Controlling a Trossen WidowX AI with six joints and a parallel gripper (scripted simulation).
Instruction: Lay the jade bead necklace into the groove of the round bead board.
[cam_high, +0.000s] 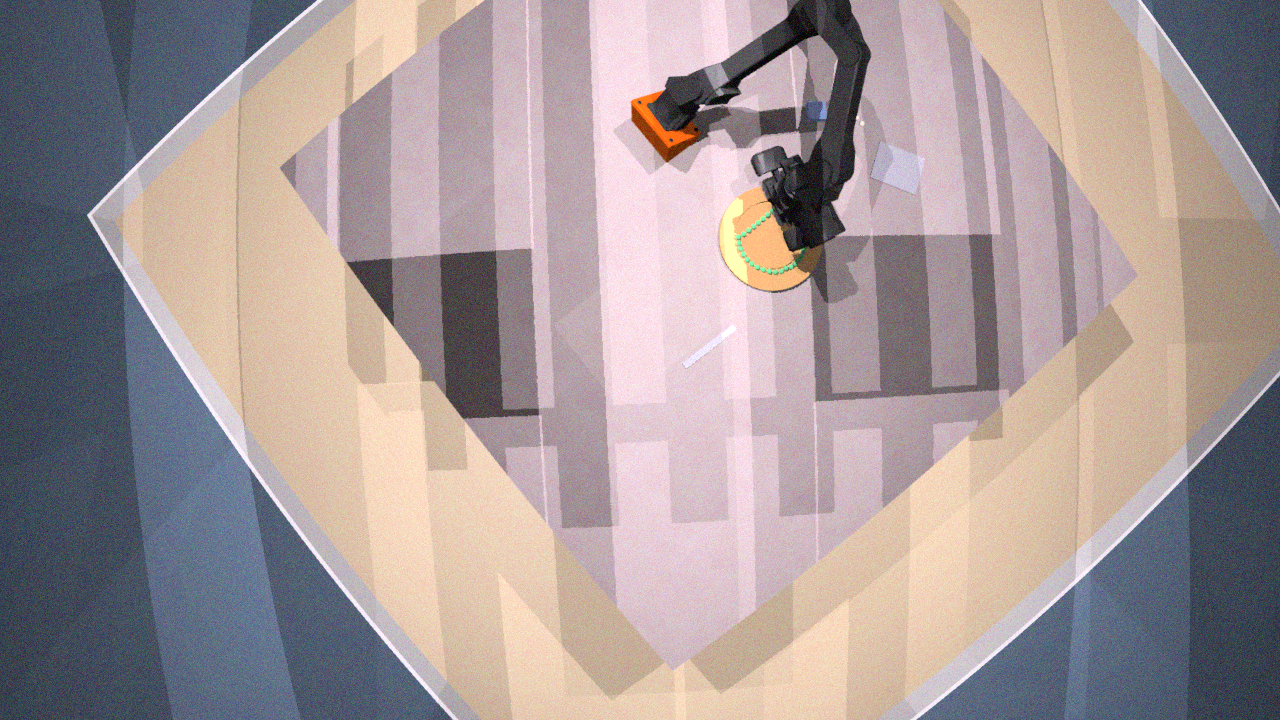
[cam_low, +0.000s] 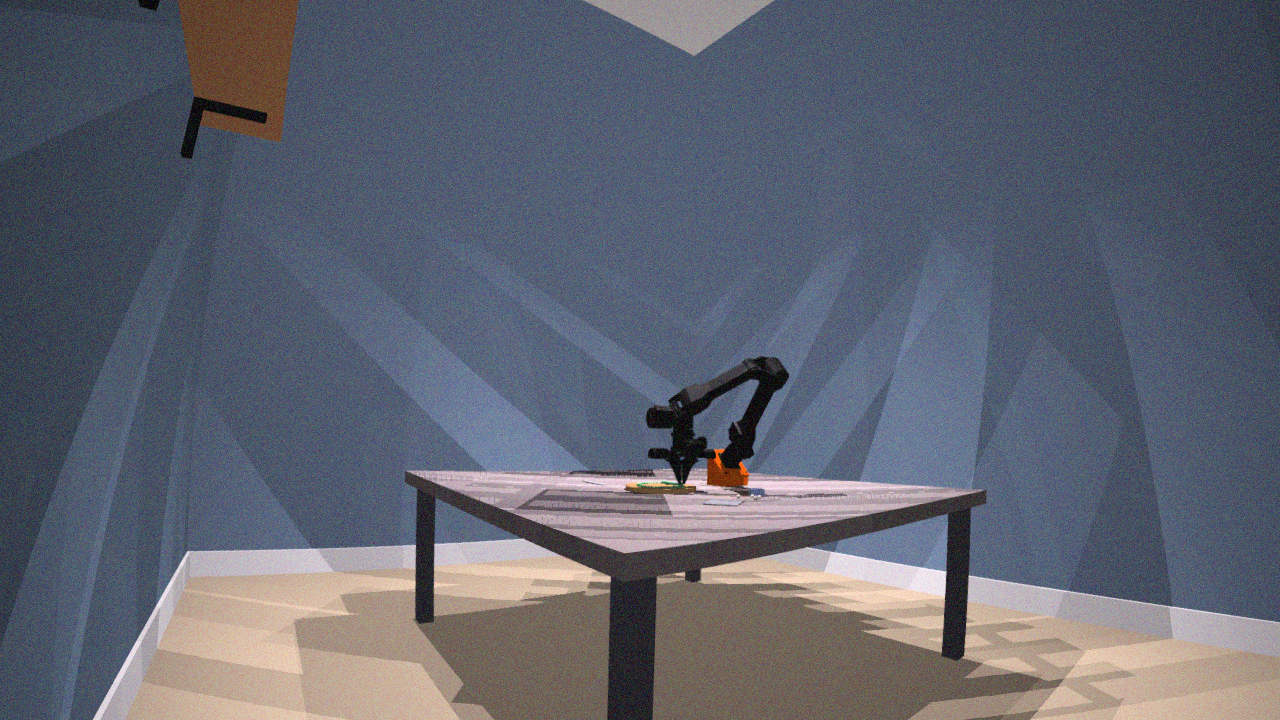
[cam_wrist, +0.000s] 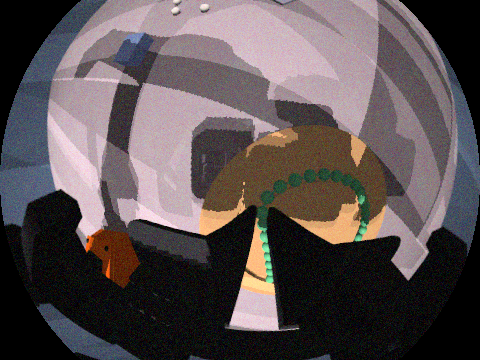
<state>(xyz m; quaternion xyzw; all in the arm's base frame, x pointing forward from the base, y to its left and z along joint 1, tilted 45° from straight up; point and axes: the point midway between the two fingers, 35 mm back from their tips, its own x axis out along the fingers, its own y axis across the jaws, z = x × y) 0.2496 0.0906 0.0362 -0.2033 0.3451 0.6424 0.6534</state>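
The jade bead necklace lies on the round bead board. Its far part curves in a rounded loop. One side cuts straighter across the board, inside the groove's thin curved line, which shows bare near the board's edge in the wrist view. My gripper points down at the board, its tips low at the surface. The tips are nearly together, with a bead of that straighter side between them, so it is shut on the necklace. In the top view the arm hides the fingertips and part of the necklace.
A blue block and a few small white beads lie beyond the board. A pale square lies to one side. A white strip lies below the board in the top view. The orange arm base stands nearby.
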